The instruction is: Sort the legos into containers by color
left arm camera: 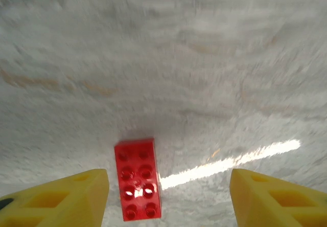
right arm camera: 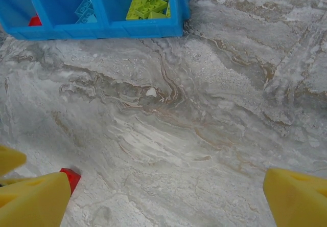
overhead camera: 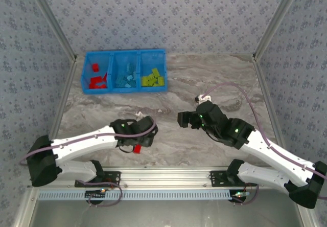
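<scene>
Containers (overhead camera: 125, 90): red legos (overhead camera: 96, 78) left; light blue legos (overhead camera: 126, 78) middle; yellow-green legos (overhead camera: 152, 78) right

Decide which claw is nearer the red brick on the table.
Left. The left claw hovers over the red brick; the right claw is off to its right, apart.

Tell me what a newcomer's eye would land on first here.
The bright blue tray at the far left of the marble table stands out first, its three bins holding red, light blue and yellow-green bricks apart by colour. Next is the lone red brick lying flat near the front edge, between the spread yellow fingers of the left gripper.
</scene>
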Controlling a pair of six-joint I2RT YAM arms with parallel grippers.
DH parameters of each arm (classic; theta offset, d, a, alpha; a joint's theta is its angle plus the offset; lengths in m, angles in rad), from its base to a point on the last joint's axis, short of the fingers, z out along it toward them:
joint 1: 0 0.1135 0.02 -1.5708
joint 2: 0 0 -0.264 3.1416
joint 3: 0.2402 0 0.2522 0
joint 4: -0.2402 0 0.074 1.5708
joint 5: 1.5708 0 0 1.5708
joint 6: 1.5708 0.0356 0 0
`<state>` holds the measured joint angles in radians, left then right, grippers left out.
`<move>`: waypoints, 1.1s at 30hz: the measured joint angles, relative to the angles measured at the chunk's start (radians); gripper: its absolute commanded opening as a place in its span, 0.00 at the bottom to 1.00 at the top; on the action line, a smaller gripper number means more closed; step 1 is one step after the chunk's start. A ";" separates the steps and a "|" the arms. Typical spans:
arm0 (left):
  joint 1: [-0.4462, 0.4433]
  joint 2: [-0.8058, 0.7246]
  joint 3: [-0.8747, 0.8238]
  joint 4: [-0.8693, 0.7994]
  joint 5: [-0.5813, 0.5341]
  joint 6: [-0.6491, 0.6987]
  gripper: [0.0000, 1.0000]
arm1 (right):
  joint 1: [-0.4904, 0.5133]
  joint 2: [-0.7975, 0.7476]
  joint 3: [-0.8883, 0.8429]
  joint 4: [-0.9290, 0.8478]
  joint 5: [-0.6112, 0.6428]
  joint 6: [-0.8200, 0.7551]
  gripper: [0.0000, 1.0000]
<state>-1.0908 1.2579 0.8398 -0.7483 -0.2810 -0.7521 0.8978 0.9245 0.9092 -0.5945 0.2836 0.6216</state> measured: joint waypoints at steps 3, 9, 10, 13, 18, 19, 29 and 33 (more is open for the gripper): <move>-0.005 0.039 -0.076 0.037 0.027 -0.043 0.71 | 0.000 0.000 -0.009 0.001 -0.006 0.013 1.00; -0.005 0.095 -0.142 0.062 0.007 -0.092 0.73 | 0.000 0.000 -0.015 0.009 -0.011 0.034 1.00; -0.004 0.108 -0.147 0.077 0.003 -0.096 0.66 | 0.000 0.000 -0.015 0.009 -0.011 0.038 1.00; -0.004 0.143 -0.168 0.133 0.008 -0.108 0.52 | 0.001 0.000 -0.015 0.012 -0.011 0.045 1.00; -0.005 0.154 -0.175 0.187 0.039 -0.122 0.36 | 0.003 0.001 -0.016 0.016 -0.028 0.045 1.00; -0.004 0.151 -0.176 0.187 0.039 -0.126 0.34 | 0.006 0.001 -0.020 0.019 -0.046 0.044 1.00; 0.051 0.002 -0.216 0.241 0.039 -0.130 0.20 | 0.118 0.065 -0.064 0.043 -0.275 -0.010 1.00; 0.176 -0.060 -0.186 0.252 0.051 -0.089 0.18 | 0.165 0.094 -0.064 0.112 -0.332 -0.036 1.00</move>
<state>-0.9150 1.1980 0.6537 -0.4961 -0.2298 -0.8410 1.0626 1.0183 0.8455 -0.4824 -0.0486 0.5858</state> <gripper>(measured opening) 0.321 0.999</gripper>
